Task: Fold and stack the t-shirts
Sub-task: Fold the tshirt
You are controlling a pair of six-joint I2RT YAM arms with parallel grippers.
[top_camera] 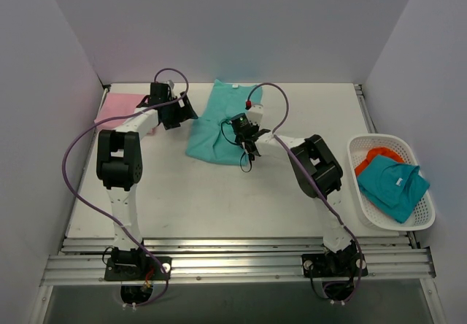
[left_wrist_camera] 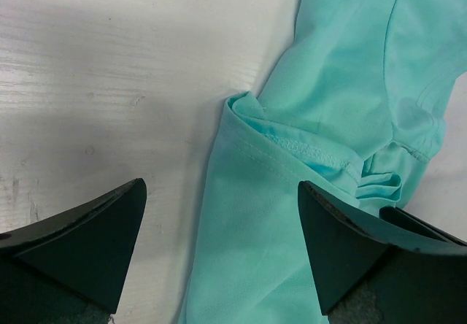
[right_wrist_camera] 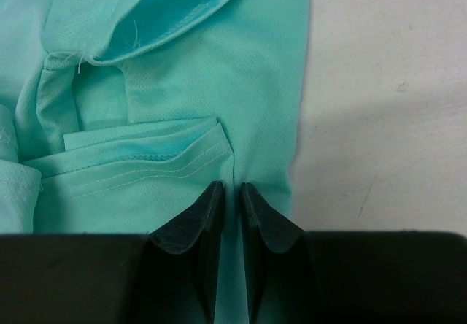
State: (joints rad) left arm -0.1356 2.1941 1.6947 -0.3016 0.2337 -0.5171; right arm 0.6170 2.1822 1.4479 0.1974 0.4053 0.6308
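Observation:
A light turquoise-green t-shirt (top_camera: 219, 123) lies partly folded on the white table at the back centre. A pale pink t-shirt (top_camera: 117, 107) lies flat at the back left. My left gripper (top_camera: 177, 112) is open at the turquoise shirt's left edge; in the left wrist view the cloth (left_wrist_camera: 321, 105) lies under and between its spread fingers (left_wrist_camera: 343, 244). My right gripper (top_camera: 246, 136) is shut on a pinched fold of the turquoise shirt (right_wrist_camera: 175, 68) at its right edge, fingers (right_wrist_camera: 211, 207) nearly together with cloth between.
A white basket (top_camera: 365, 207) at the right edge holds a darker teal shirt (top_camera: 394, 182) over something orange (top_camera: 372, 156). Walls enclose the table at the back and both sides. Purple cables loop over both arms.

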